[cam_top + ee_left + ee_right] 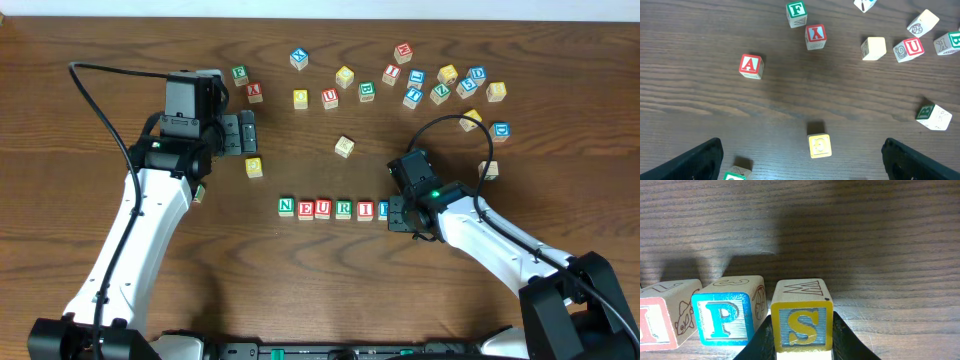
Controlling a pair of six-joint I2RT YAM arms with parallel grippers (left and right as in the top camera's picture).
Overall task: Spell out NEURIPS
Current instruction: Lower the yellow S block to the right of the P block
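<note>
Between the black fingers [757, 342] of the right gripper [801, 347] sits the S block [801, 325], clamped on its left and right faces. The block is a wooden cube with rounded edges. Its front face has a yellow border and a yellow S on a blue lined field, and its top face carries an outlined W. Whether its underside touches the table cannot be told.

Just left of it, separated by a narrow gap, stands the P block [722, 317], with a blue border and blue letter and line drawings on its side and top. Next left, partly cut off by the frame, is the red-bordered I block [655, 322]. In the overhead view these blocks close a straight row [325, 209] reading N, E, U, R, I, with the right gripper at its right end.

The left gripper [805, 170] holds its fingers [700, 160] spread wide, gripping nothing. A yellow block [819, 146] lies on the table between them, touching neither. Farther out stand a red A block [751, 66] and other loose blocks [400, 80], scattered well apart from the row.

The table [700, 110] is dark brown wood with a fine horizontal grain.
</note>
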